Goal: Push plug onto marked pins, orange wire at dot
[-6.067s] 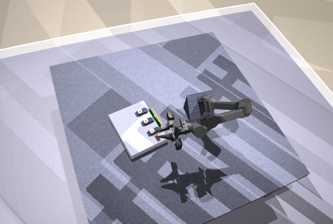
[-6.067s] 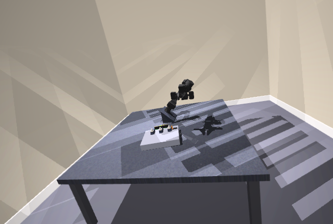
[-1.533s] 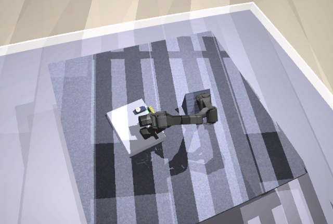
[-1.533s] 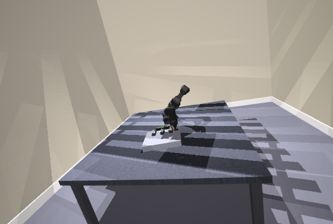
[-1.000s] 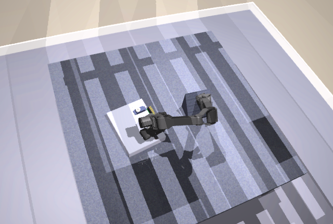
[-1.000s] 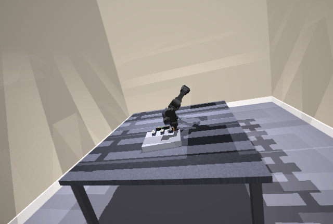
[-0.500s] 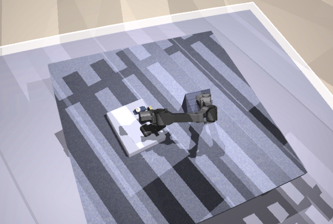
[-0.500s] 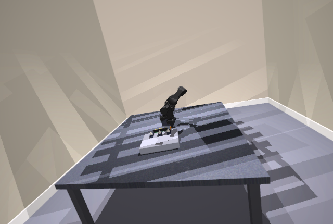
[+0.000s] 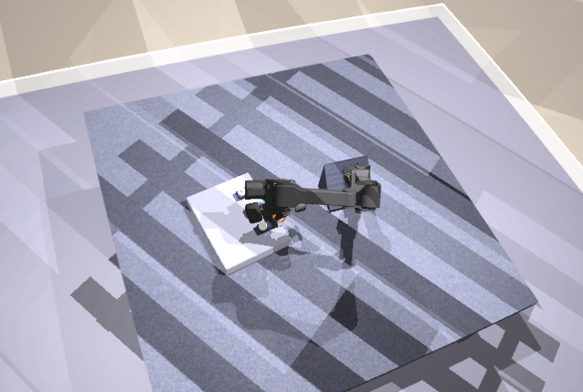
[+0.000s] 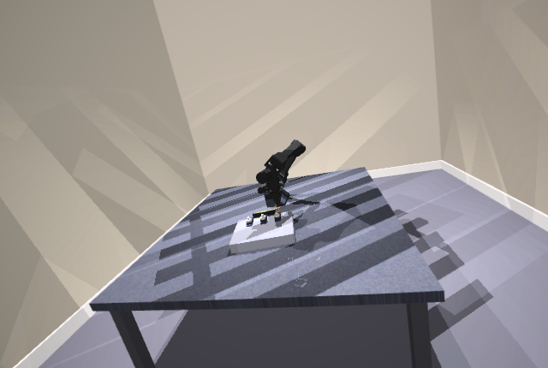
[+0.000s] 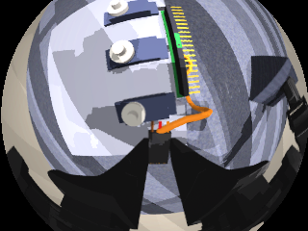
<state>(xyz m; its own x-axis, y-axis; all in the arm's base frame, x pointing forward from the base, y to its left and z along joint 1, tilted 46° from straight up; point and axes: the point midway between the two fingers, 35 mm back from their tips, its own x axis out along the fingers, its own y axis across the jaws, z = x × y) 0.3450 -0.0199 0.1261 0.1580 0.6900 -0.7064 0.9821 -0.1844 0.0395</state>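
Observation:
My gripper [image 11: 159,142] [image 10: 276,205] is shut on the small black plug [image 11: 159,153], held upright between the fingertips, beyond the end servo [image 11: 166,106] [image 9: 262,226]. The orange wire [image 11: 185,123] leaves the plug's top, loops right and runs back past the lower end of the pin row; short red and brown pieces show at the plug. The yellow pins [image 11: 193,87] stick out right from a black strip, clear of the plug. A green mark [image 11: 178,40] sits at the row's middle; its dot is too small to tell. The plug's holes are hidden.
The white holder block [image 9: 227,258] [image 10: 261,246] [image 11: 82,146] carries three dark-blue servos with white round horns. The middle servo [image 11: 151,50] stands beside the strip. A dark wedge-shaped block [image 11: 270,77] [image 9: 332,171] stands to the right near the arm's base. Striped shadows cross the table.

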